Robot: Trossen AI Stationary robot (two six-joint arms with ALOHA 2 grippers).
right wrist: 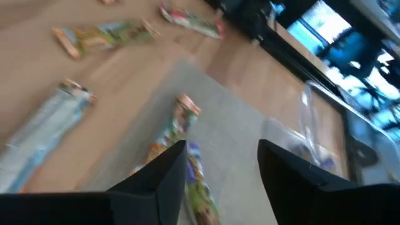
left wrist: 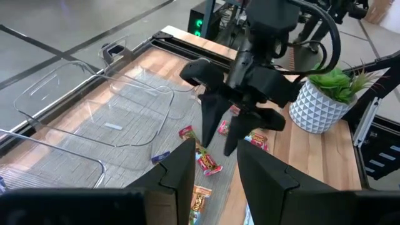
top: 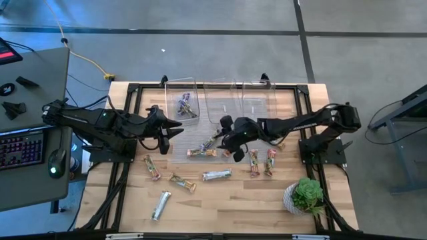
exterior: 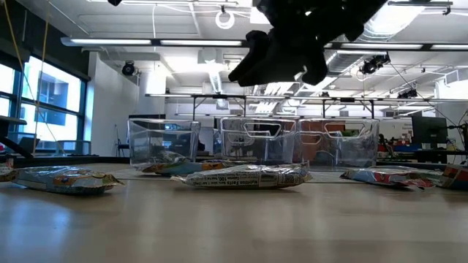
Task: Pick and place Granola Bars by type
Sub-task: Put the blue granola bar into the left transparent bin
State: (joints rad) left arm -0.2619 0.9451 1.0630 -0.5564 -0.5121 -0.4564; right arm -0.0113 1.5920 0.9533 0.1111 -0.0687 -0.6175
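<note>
**Two grippers over the mat, bars scattered on the bench**

Two arms reach in towards the middle of the bench (top: 220,207). We see the right gripper (top: 229,148) hanging just above the grey mat (top: 200,141), its fingers spread apart with nothing between them; in the right wrist view a multicoloured bar (right wrist: 177,128) lies on the mat beyond the fingertips, with a purple-wrapped piece just beside it. The left gripper (top: 177,128) hovers near the left clear bin (top: 181,83), its fingers parted partway, and we make out nothing held in them.

We count three clear bins in a row at the far edge of the bench. The left one holds purple bars (top: 185,107); the other two look bare from above. On the mat, a multicoloured bar (top: 201,153) lies just beside the right gripper. Two red-and-green bars (top: 261,162) lie side by side near the potted plant (top: 305,195). A silver bar (top: 217,175) rests on the wood in front of the mat, another silver one (top: 161,205) lies nearer the front edge, and two more multicoloured bars (top: 167,173) sit to the left of these
</note>
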